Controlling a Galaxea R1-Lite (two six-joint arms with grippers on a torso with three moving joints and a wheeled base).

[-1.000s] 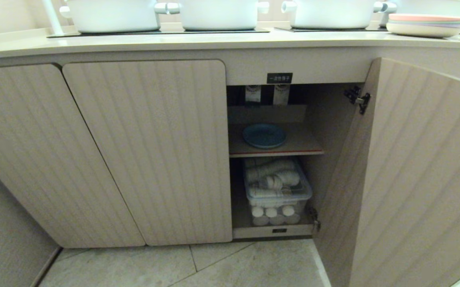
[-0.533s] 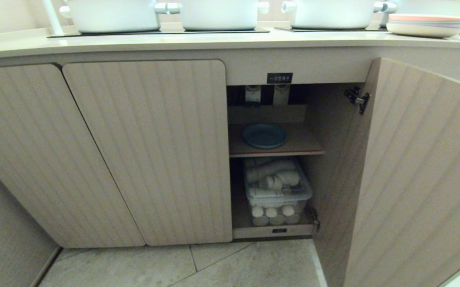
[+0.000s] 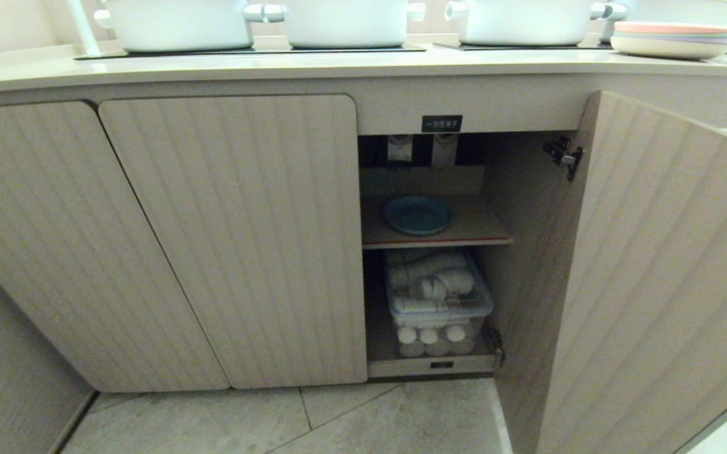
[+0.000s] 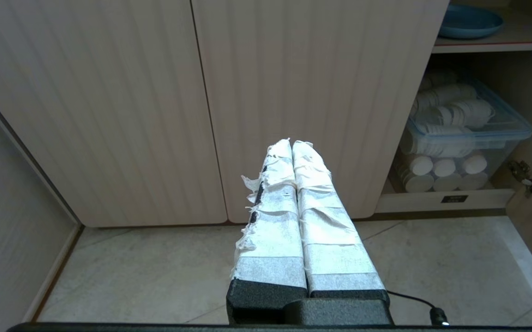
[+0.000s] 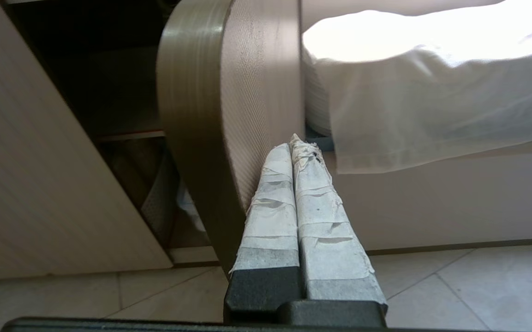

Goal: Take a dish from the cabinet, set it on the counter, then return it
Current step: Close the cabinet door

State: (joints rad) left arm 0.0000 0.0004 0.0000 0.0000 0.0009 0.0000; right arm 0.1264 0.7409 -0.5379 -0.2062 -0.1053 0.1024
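On cabinet (image 3: 224, 239) shelf at one o'clock: dish (image 3: 418, 214) untouched, door swung open, right claw (image 5: 295, 143) pinched empty against door.

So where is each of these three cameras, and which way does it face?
Head view: high on the robot, looking down at the cabinet and the dish on its shelf; no arm shows.
Left wrist view: behind the shut left gripper, facing closed doors.
Right wrist view: behind the shut right gripper, at the open door.
Shared: head and left wrist views both show the dish and the clear bin.
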